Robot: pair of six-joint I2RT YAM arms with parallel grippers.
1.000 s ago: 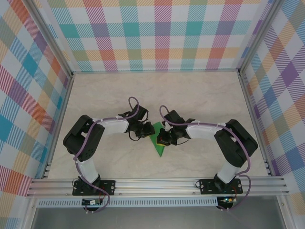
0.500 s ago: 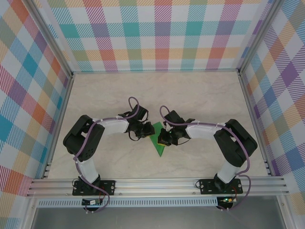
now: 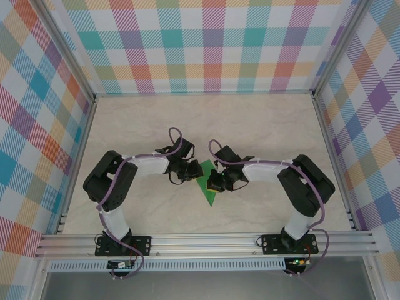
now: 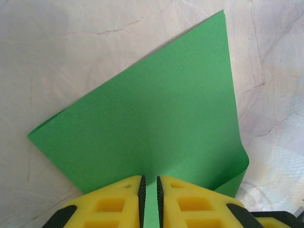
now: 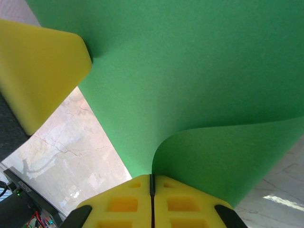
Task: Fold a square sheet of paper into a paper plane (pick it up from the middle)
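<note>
Folded sheet of paper (image 3: 209, 194), green, lies as a pointed triangle at mid-counter (image 3: 262, 125), nearer the near edge, tip toward that edge. Left hand (image 3: 185, 177) has its fingers (image 4: 118, 199) narrowed on the sheet's edge, green showing in the slit between them. Right hand (image 3: 214, 181) is pinched tight on the opposite side, where a flap curls upward.

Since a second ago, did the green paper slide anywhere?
No. The green paper lies in the same spot, its near tip just as far from the front metal rail as before.
</note>
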